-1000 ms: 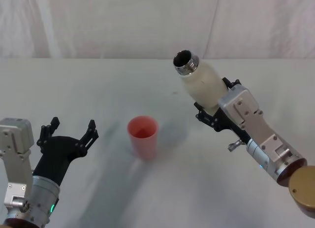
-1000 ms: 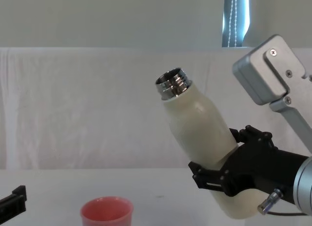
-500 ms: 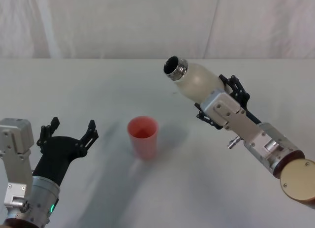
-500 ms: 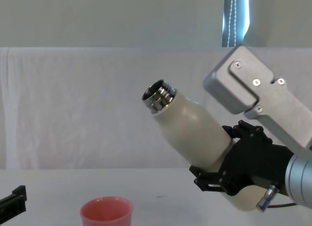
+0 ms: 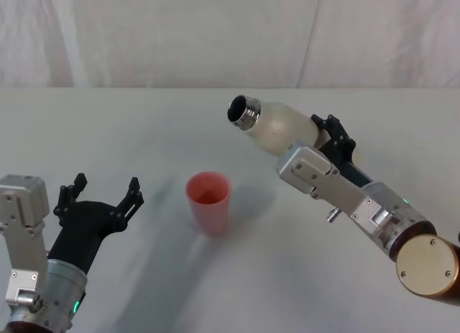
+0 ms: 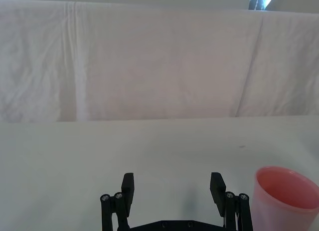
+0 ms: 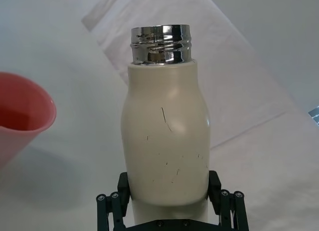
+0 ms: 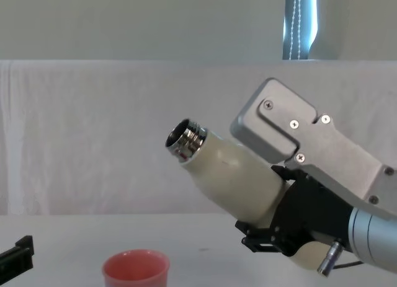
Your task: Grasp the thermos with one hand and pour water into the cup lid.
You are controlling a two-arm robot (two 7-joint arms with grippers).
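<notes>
Covering most of your head view: white-draped table, w/ white cloth backdrop hung behind it.

R arm, grey-white w/ screws, reaches in from the right side. Its right gripper is clamped round the lower body of the thermos, black fingers on both sides per the R wrist cam. You've got the bottle held well clear of the table, tipped steeply over toward the robot's left. Steel neck is open, no cap, pointing up-left in chest view. Mouth sits higher than the cup lid and off to its right, not over it. No water visible leaving the neck.

Left gripper low at the robot's left, fingers spread wide, gripping nothing. L wrist cam shows both fingertips apart w/ bare table between.

Cup lid, salmon-pink, stands upright on the table betw. the two grippers, just beside the left one in the L wrist cam, touching neither. Can't tell if there's water in it.
</notes>
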